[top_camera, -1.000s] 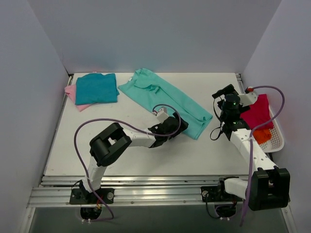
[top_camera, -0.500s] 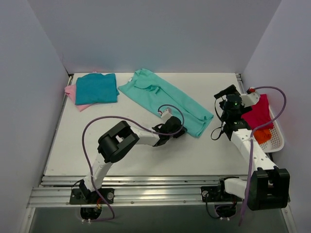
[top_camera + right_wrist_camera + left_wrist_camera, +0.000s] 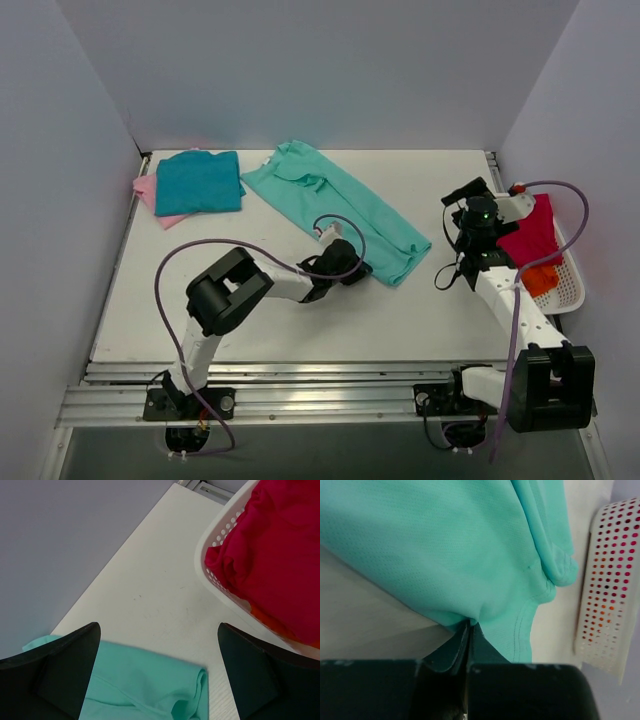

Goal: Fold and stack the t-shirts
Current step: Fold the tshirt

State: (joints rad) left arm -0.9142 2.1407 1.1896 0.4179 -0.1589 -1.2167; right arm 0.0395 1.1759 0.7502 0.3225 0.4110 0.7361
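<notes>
A mint t-shirt [image 3: 340, 205] lies spread diagonally across the table's middle. My left gripper [image 3: 362, 270] is low at its near hem, and the left wrist view shows that gripper [image 3: 470, 625] shut on the mint cloth [image 3: 470, 545], which bunches at the pinch. A teal t-shirt [image 3: 200, 182] lies folded on a pink t-shirt [image 3: 150, 195] at the back left. My right gripper [image 3: 460, 195] hovers open above the table right of the mint t-shirt's corner [image 3: 150, 685], with nothing in that gripper [image 3: 157, 630]. Crimson [image 3: 530, 235] and orange [image 3: 540, 280] t-shirts fill the basket.
The white slotted basket [image 3: 572, 285] stands at the table's right edge, close to my right arm; its rim [image 3: 210, 550] shows in the right wrist view and its wall [image 3: 610, 580] in the left wrist view. Grey walls close in three sides.
My left gripper has shut on the mint t-shirt's near hem and drawn it slightly left, shifting the shirt's right corner. The right arm has barely moved.
</notes>
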